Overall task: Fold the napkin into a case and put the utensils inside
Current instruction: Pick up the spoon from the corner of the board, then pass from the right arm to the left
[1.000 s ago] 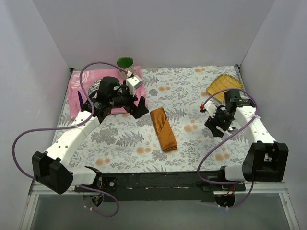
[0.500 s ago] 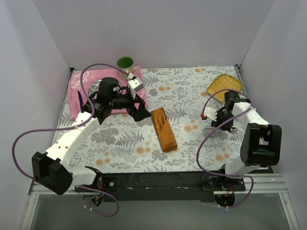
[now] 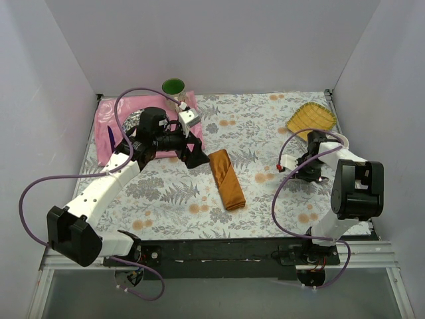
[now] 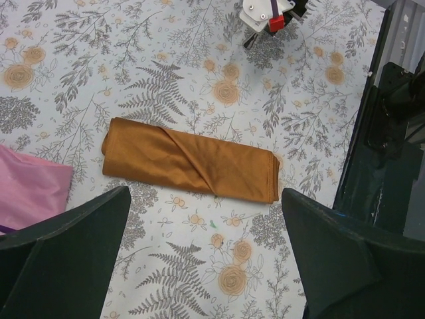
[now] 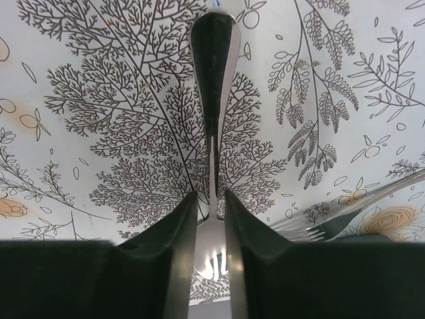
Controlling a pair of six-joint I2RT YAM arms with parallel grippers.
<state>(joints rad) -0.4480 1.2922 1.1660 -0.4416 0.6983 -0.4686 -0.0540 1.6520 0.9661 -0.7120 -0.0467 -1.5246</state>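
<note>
Napkin (image 3: 226, 179) lies on the counter (image 3: 259, 129), already folded into the case: a narrow flat rectangle with a diagonal flap across it. No utensil shows in it. It sits just ahead of the left gripper (image 3: 193, 153), beyond the fingertips, untouched. Left gripper: jaws spread wide, holding nothing, hovering by the case.

Right gripper (image 5: 211, 199): low over the counter, well apart from the case. Its jaws are drawn narrow, one finger on each side of the spoon (image 5: 212, 60). The spoon runs straight ahead from between the fingers, flat on the counter. Whether the pads already bear on the metal I cannot tell; the wrist view suggests a sliver of gap at the tips. Fork (image 5: 345, 219) lies just to the right of this gripper, not held.

Step in hand, by my reading: folding done, pickup of the first utensil. The next move calls for a firm pinch on the thin metal, a clean lift, then a carry to the case's open end. The left gripper is probably needed to raise the flap.
</note>
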